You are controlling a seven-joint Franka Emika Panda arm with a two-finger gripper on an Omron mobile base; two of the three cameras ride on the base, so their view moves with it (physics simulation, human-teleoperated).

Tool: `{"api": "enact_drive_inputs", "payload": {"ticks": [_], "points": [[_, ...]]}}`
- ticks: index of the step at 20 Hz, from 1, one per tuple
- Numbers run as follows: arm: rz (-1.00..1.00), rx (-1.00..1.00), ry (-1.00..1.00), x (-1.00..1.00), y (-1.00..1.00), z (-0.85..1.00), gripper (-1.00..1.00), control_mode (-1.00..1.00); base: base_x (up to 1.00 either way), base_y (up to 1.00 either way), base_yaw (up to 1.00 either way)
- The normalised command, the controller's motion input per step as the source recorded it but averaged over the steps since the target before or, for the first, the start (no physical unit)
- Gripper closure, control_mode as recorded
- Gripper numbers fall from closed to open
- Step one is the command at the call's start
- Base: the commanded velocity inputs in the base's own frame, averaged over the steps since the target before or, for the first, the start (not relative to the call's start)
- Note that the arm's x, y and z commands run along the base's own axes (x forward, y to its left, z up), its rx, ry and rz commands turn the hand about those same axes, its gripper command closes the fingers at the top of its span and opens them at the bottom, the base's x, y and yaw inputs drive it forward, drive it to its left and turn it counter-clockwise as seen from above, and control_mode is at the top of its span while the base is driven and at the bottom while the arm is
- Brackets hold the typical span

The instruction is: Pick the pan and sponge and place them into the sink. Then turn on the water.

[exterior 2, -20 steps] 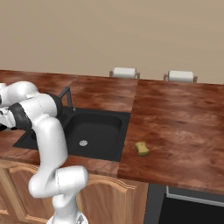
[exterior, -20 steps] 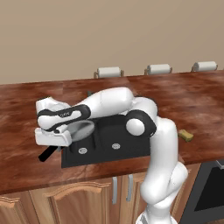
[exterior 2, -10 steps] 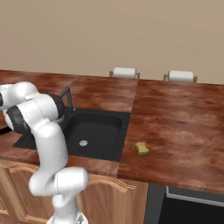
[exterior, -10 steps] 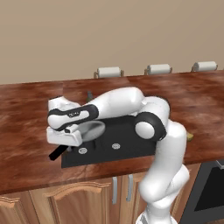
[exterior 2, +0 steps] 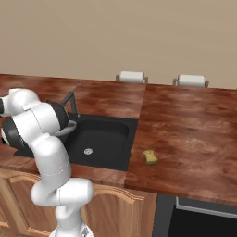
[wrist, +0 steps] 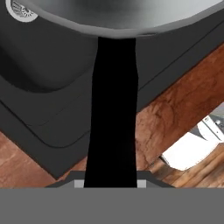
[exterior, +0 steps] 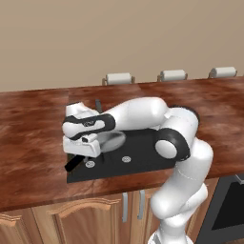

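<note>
My gripper [exterior: 81,148] is shut on the straight black handle [wrist: 113,109] of the silver-grey pan [exterior: 113,140]. It holds the pan over the left part of the black sink [exterior: 140,153]. In the hand view the pan [wrist: 118,13] fills the top, with the sink's dark wall [wrist: 43,87] and a silver drain [wrist: 21,10] under it. The handle's end [exterior: 72,163] sticks out toward the front counter edge. The yellow sponge [exterior 2: 149,157] lies on the wooden counter just right of the sink [exterior 2: 104,134]. The dark faucet [exterior 2: 71,102] stands behind the sink; no water shows.
Paper-towel rolls [exterior: 118,78] [exterior: 172,75] [exterior: 223,72] line the back wall. The brown wooden counter [exterior 2: 190,134] stretches right of the sink. A dark oven front [exterior: 228,205] sits low at the right, and wooden cabinet doors lie below the counter.
The arm has carried the pan to the right, from above the counter's left side to over the sink. The sponge has not moved.
</note>
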Motion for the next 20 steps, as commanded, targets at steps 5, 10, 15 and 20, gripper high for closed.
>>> {"api": "enact_drive_inputs", "payload": {"ticks": [5, 10, 15, 20], "points": [[0.0, 0.0, 0.0, 0.0, -0.35, 0.06, 1.0, -1.0, 0.0, 0.0, 0.0], [0.04, 0.01, 0.0, 0.06, -0.37, 0.04, 1.0, -1.0, 0.0, 0.0, 0.0], [0.04, 0.02, 0.0, 0.09, -0.38, 0.04, 1.0, -1.0, 0.0, 0.0, 0.0], [0.04, 0.01, 0.0, 0.09, -0.33, 0.04, 1.0, -1.0, 0.0, 0.0, 0.0]]}}
